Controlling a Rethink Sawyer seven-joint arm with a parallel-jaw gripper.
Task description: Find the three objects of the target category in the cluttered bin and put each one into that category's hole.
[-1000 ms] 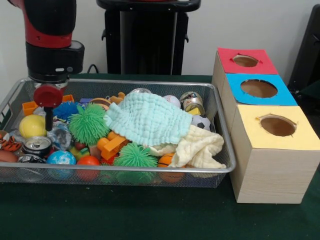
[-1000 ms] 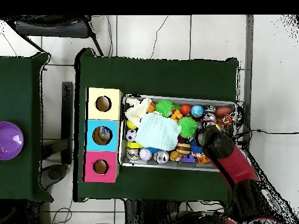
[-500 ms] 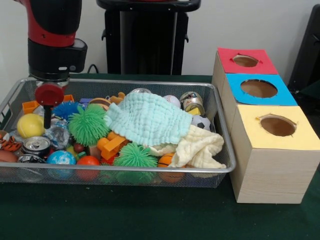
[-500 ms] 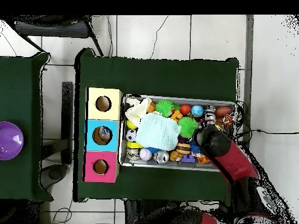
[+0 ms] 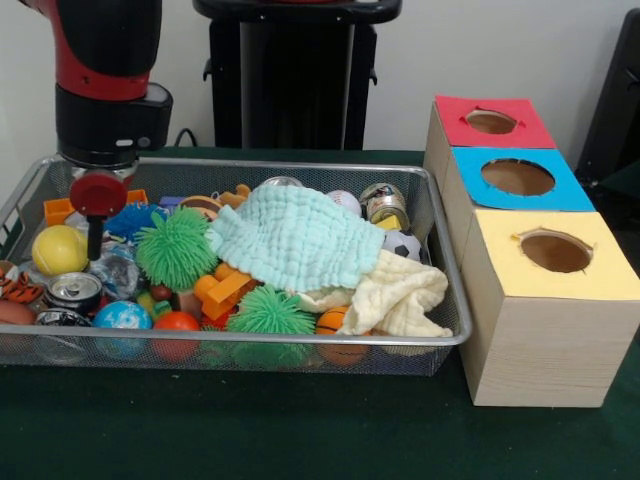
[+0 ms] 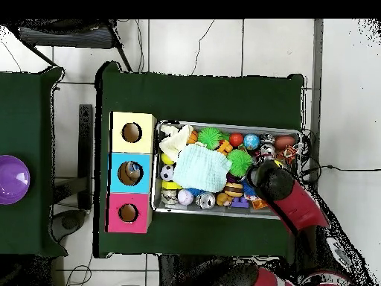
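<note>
On the dark green table (image 6: 201, 97) a silver wire-mesh bin (image 6: 227, 214) crammed with toys, a pale mint cloth (image 6: 201, 167) on top, sits beside a yellow, blue and red box (image 6: 119, 173) with round holes, the red-and-black arm (image 6: 294, 205) overhanging the bin's end.

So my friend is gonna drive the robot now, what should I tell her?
Gripper: low over the bin's end away from the boxes, above the crushed can and yellow ball; whether it is open or shut is unclear, and nothing is seen in it.
Things: balls, spiky green toys, cans and blocks are piled in the bin, partly under the mint cloth and cream cloth.
Boxes: red hole, blue hole, yellow hole beside the bin.
Done: nothing seen delivered.
Left: find all three targets and drop them in.
</note>
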